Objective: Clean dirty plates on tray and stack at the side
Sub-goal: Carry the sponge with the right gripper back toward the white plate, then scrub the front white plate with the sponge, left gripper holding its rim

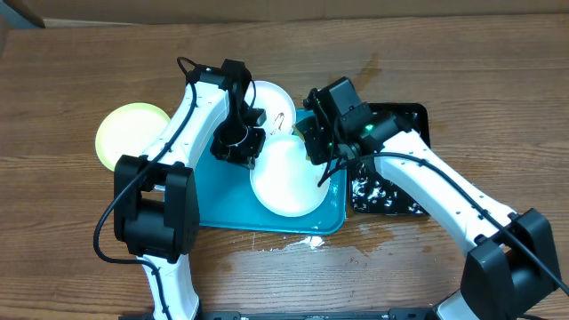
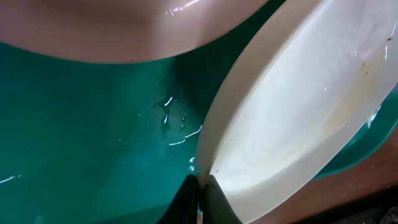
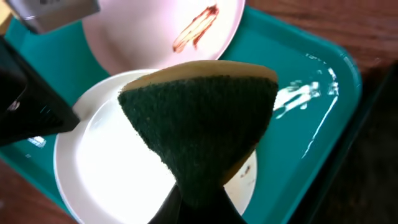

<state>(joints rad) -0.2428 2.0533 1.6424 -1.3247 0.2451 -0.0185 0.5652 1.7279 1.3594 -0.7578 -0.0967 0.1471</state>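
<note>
My right tool (image 3: 198, 208) is clamped on the sponge (image 3: 199, 118), green scrubby face just over the near white plate (image 3: 106, 180) in the tray (image 3: 311, 124). Left tool (image 2: 200, 190) is pinched shut on that plate's rim on the opposite side, tipping it up I think. The smeared plate (image 3: 143, 31) crowds its far edge, so wiping room looks best toward the tray's bare stretch on the left arm's side. Green-rimmed plate (image 1: 129, 133) sits on the tabletop (image 1: 71, 222), left of the tray.

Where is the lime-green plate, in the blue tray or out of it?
Out. The lime-green plate lies on the wooden table, left of the turquoise tray and beyond its rim.
</note>
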